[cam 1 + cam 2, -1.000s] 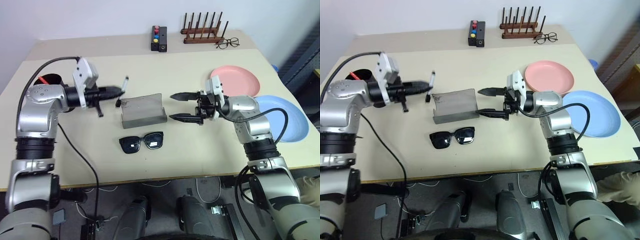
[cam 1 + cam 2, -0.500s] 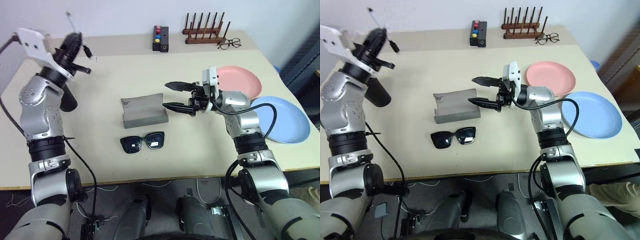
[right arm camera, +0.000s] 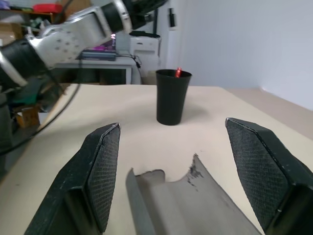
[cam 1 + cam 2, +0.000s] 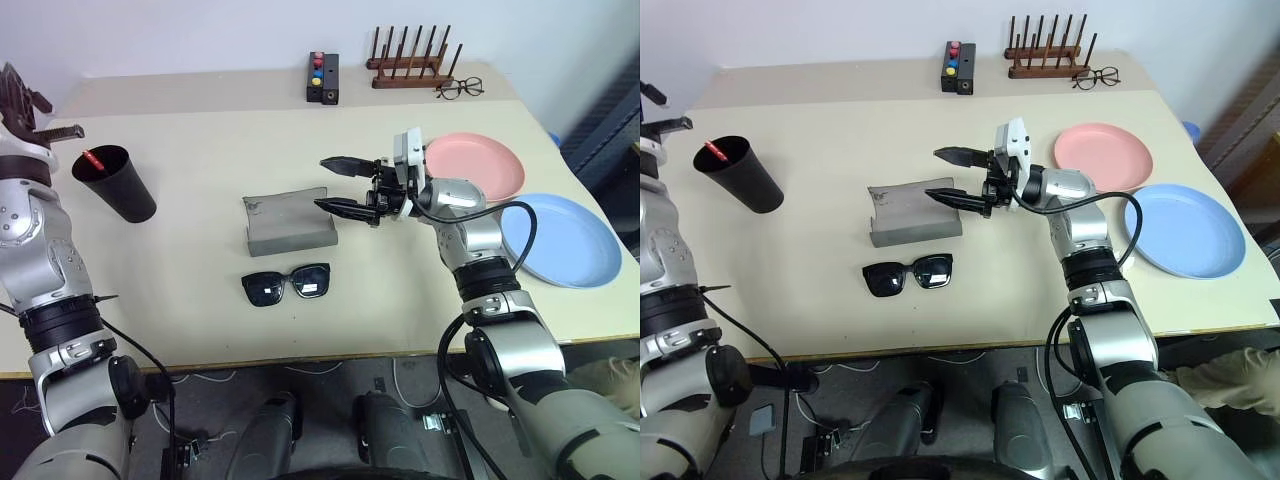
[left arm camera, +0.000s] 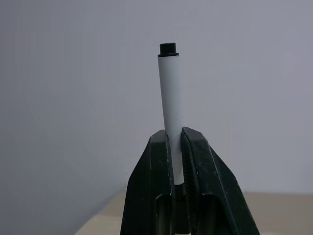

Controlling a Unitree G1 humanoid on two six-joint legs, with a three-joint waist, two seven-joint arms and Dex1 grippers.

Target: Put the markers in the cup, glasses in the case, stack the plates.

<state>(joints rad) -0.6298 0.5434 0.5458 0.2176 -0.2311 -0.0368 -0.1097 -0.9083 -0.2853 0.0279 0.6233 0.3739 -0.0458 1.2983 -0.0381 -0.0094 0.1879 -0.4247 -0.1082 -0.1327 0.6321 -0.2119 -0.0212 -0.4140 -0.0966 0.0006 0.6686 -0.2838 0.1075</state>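
Left eye view looks down on a pale beige tabletop set against a plain light wall, with dark floor and loose cables under its near edge. Near the left edge stands the black cup, upright, with a red marker end poking out of its rim. At the middle of the tabletop lies the grey case, its flap lid raised, and the black sunglasses lie just beside it toward the near edge, lenses facing up. Toward the right edge the pink plate and the blue plate lie side by side, not stacked, their rims close together. Along the far edge sit a small black box with coloured buttons, a wooden peg rack and a pair of thin wire-framed spectacles beside the rack.

The right gripper hangs over the case's right end, its two black fingers spread wide with nothing between them; in the right wrist view the raised lid lies below and between them, and the cup stands beyond. The left gripper is lifted up at the far left edge, above and beyond the cup; the left wrist view shows its fingers pressed onto a white marker with a black end, which points up against the bare wall.
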